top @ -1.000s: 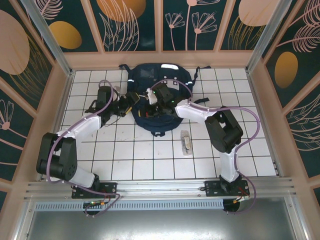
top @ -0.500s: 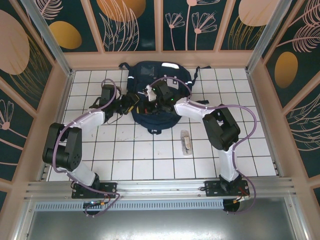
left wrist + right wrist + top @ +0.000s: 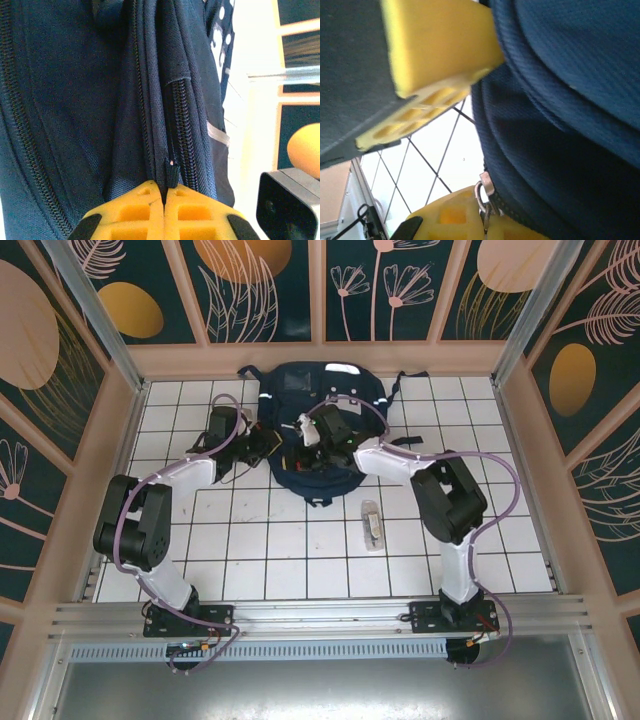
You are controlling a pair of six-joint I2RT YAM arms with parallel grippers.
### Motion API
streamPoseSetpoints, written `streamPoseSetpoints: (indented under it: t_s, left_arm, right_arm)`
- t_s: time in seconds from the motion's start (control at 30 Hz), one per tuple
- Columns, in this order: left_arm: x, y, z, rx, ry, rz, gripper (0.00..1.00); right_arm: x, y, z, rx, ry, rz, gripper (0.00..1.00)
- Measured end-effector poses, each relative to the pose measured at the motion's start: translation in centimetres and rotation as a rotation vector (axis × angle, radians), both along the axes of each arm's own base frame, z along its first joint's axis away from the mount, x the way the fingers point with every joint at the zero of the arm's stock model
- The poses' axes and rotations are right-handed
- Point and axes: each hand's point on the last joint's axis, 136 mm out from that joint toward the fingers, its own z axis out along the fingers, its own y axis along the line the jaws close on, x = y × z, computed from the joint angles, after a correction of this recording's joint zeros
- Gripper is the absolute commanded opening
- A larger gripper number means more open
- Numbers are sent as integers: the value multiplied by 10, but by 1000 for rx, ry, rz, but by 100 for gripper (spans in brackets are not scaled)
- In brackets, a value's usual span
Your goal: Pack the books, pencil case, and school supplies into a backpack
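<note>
The backpack (image 3: 330,380) lies flat on the tiled table (image 3: 300,550), at the far middle. Its long axis runs from far to near, with the grey patch (image 3: 298,386) toward the far wall and a small loop (image 3: 318,502) at the near end. I judge it soft and floppy: the fabric will fold and sag when pulled, so it is better to take it at the firm zipper seam or at a pull than at loose cloth.

The left gripper (image 3: 164,192) is at the left side of the bag, its yellow fingers pressed together on a small dark zipper tab (image 3: 171,172). The right gripper (image 3: 482,130) is clenched on a metal zipper pull at the bag's edge.

The school supplies (image 3: 372,525) lie on the table near the right arm, apart from the bag, with the long axis almost far to near. The packet looks light and perhaps slippery; a grip across its narrow middle seems best.
</note>
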Motion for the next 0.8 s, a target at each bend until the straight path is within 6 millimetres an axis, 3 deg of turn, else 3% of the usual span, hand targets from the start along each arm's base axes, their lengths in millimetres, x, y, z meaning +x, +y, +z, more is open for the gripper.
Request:
streamPoseSetpoints:
  t_s: [0.13, 0.3, 0.6, 0.73, 0.8]
  left_arm:
    - [0, 1, 0, 3, -7, -15, 0]
    - [5, 14, 0, 3, -10, -1, 0]
    - [6, 13, 13, 30, -32, -59, 0]
    - [22, 53, 20, 48, -52, 46, 0]
    - [28, 69, 21, 57, -59, 91, 0]
  right_arm:
    - [1, -40, -2, -39, 6, -47, 0]
    - [16, -99, -9, -124, 14, -138, 0]
    - [49, -173, -21, -359, -88, -290, 0]
    - [70, -229, -30, -467, -82, -431, 0]
    - [72, -243, -34, -491, -65, -461, 0]
